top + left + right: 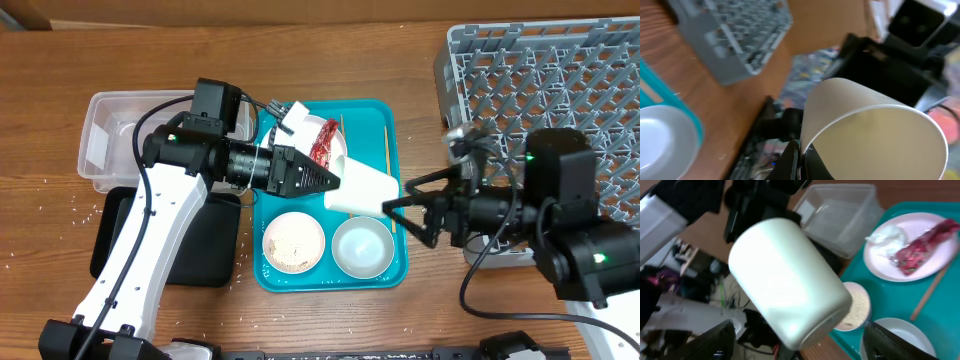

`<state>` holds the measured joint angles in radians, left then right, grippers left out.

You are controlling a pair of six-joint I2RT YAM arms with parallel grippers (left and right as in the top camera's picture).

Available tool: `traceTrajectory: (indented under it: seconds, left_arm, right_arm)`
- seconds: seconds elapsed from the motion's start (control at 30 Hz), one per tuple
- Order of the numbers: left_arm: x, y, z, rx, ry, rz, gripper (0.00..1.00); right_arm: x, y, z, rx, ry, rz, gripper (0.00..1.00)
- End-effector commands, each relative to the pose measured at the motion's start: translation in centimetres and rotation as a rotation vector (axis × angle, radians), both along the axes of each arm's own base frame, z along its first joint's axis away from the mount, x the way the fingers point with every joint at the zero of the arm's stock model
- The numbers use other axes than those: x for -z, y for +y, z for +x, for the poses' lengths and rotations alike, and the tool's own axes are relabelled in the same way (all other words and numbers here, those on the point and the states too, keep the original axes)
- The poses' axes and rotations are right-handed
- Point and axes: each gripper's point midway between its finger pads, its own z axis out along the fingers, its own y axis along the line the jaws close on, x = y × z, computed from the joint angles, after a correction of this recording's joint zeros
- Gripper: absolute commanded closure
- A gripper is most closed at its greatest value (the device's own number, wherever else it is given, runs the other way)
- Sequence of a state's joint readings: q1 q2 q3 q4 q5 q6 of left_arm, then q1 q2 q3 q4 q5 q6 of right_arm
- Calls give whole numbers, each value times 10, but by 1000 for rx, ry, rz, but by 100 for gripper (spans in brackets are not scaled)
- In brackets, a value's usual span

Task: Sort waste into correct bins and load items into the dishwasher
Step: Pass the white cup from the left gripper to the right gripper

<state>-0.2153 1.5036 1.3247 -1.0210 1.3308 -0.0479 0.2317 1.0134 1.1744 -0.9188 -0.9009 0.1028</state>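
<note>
With my left end effector (338, 182) clamped on the rim of the small white cup (360, 190), held sideways above the teal tray's (395, 140) right edge, I judged my right end effector (408, 212), fingers apart just beyond that edge, should close squarely around the cup's base end before the left let go.

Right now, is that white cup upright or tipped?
Tipped sideways: the left gripper holds the cup by its rim, above the tray.
</note>
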Motion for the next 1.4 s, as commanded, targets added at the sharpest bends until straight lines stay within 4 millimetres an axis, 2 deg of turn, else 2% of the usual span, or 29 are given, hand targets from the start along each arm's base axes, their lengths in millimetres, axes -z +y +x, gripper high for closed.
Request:
traceTrajectory:
  seconds: [0.0, 0.07, 0.17, 0.27, 0.37, 0.43, 0.47, 0.5, 0.6, 0.7, 0.87, 0.9, 0.97, 1.03, 1.07, 1.1, 1.2, 1.3, 1.37]
  left_arm:
    - [-30, -3, -11, 69, -33, -160, 96]
    - [-30, -3, -11, 69, -35, -159, 96]
    - [-30, -3, -11, 69, -35, -158, 96]
    - [-28, -3, -10, 66, -37, -149, 96]
    - [-28, -3, -10, 66, -36, -149, 96]
    - [-28, -3, -10, 66, -34, -148, 96]
    - [-28, -3, -11, 66, -32, -148, 96]
    - [-28, -3, -11, 66, -32, -148, 96]
    - [-28, -3, -12, 67, -21, -146, 96]
    - [-28, -3, -12, 67, -21, -146, 96]
    - [-28, -3, -12, 67, -20, -146, 96]
    - [-28, -3, -12, 67, -20, -146, 91]
    - [-28, -3, -12, 67, -19, -146, 64]
    - [-27, -3, -12, 66, -18, -144, 32]
    - [-26, -2, -11, 59, -19, -133, 10]
    - [-23, -2, -9, 53, -19, -120, 0]
    - [-10, 1, -3, 17, -25, -44, 0]
    - [5, 4, 3, -25, -5, 49, 0]
    - [10, 5, 5, -39, -5, 81, 0]
  right_arm:
    - [-12, 20, -5, -108, -47, 37, 13]
    - [-14, 27, -6, -143, -59, 55, 12]
    - [-22, 38, -11, -206, -88, 89, 20]
    - [-25, 43, -15, -231, -109, 95, 32]
    - [-26, 44, -15, -235, -118, 98, 36]
    - [-26, 44, -14, -233, -121, 98, 32]
    - [-27, 44, -14, -233, -126, 99, 18]
    - [-28, 44, -14, -233, -130, 100, 11]
    - [-31, 45, -12, -234, -153, 107, 20]
    - [-31, 45, -12, -234, -153, 107, 36]
    - [-30, 44, -10, -224, -156, 102, 42]
    - [-30, 43, -7, -210, -156, 95, 44]
    - [-28, 37, -1, -172, -131, 90, 48]
    - [-24, 28, 4, -130, -109, 80, 48]
    - [-22, 18, 9, -90, -88, 72, 48]
    - [-21, 11, 12, -61, -80, 68, 48]
    - [-13, -21, 27, 99, -46, 18, 49]
    - [5, -66, 40, 344, 39, -84, 48]
    - [25, -110, 48, 592, 145, -200, 50]
